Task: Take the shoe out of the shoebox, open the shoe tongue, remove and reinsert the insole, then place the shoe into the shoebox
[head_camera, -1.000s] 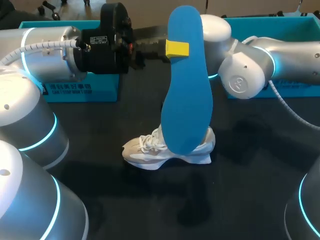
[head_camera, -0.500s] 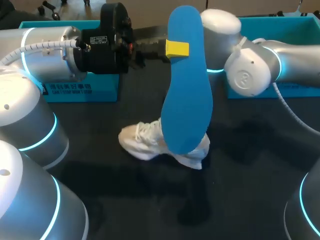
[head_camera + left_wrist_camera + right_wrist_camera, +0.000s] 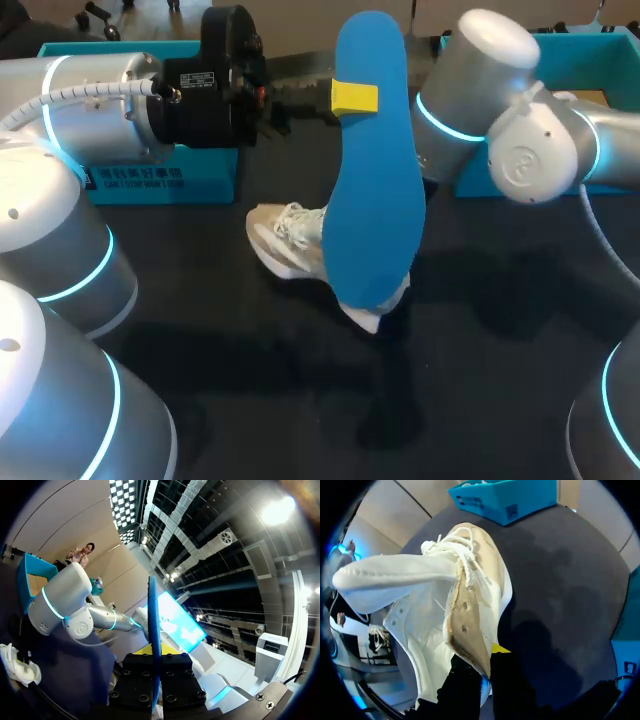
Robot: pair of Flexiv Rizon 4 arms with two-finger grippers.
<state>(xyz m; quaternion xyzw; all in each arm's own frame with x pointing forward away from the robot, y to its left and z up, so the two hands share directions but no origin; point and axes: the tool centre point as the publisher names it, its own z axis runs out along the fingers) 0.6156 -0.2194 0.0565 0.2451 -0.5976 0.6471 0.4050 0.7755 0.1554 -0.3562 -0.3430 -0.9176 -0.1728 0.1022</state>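
My left gripper (image 3: 353, 97) is shut on a blue insole (image 3: 375, 200) and holds it upright above the table. In the left wrist view the insole (image 3: 153, 620) shows edge-on, clamped in the left gripper (image 3: 154, 655). Behind the insole a white lace-up shoe (image 3: 285, 240) sits tilted over the dark table (image 3: 500, 350). My right arm (image 3: 530, 150) comes in from the right, its gripper hidden behind the insole. In the right wrist view the right gripper (image 3: 487, 662) is shut on the rim of the shoe (image 3: 420, 620), one yellow tip showing beside the opening.
A teal shoebox (image 3: 160, 180) stands at the back left behind my left arm. A second teal box (image 3: 600, 45) stands at the back right. The teal box (image 3: 505, 497) lies ahead of the shoe's toe in the right wrist view.
The right gripper has shut on the shoe and tipped it up from resting flat, and the right arm's elbow has swung up and to the right. The left arm and insole have not moved.
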